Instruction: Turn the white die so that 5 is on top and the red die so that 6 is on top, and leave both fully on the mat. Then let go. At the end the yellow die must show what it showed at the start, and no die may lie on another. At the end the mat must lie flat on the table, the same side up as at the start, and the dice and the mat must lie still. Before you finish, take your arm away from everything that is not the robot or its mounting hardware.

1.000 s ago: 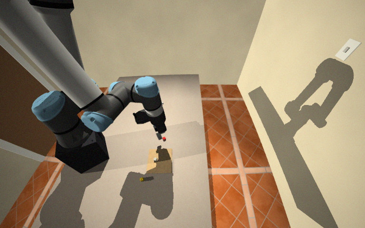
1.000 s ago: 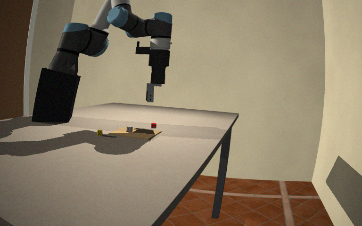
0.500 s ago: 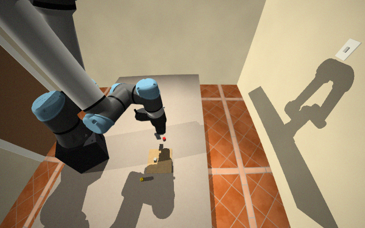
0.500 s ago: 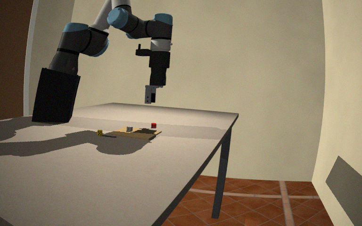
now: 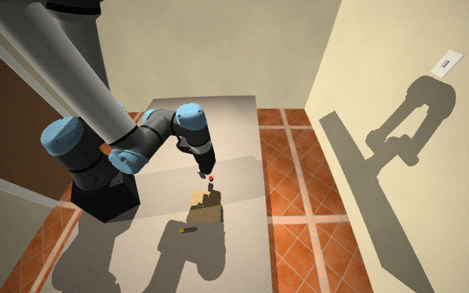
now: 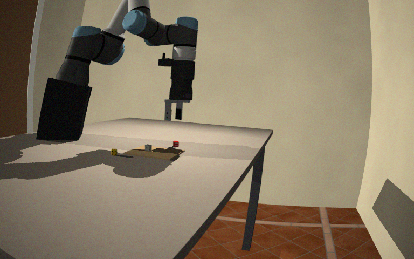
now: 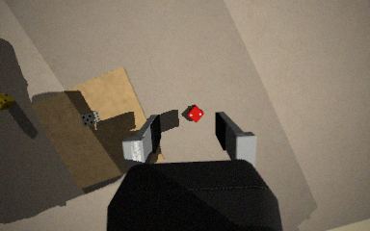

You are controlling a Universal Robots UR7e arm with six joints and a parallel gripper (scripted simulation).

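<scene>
The red die (image 7: 196, 114) lies on the bare table just off the tan mat (image 7: 89, 132); it also shows in the top view (image 5: 210, 177) and the exterior view (image 6: 175, 143). The white die (image 7: 90, 117) sits on the mat, also seen in the exterior view (image 6: 147, 147). The yellow die (image 6: 114, 151) lies on the table beside the mat, at the left edge of the wrist view (image 7: 6, 100). My gripper (image 7: 187, 124) is open and empty, hanging well above the red die, fingers pointing down (image 6: 173, 114).
The table's right edge (image 6: 262, 143) is a short way beyond the red die. The robot base (image 6: 62, 109) stands at the far left of the table. The arm's shadow covers part of the mat.
</scene>
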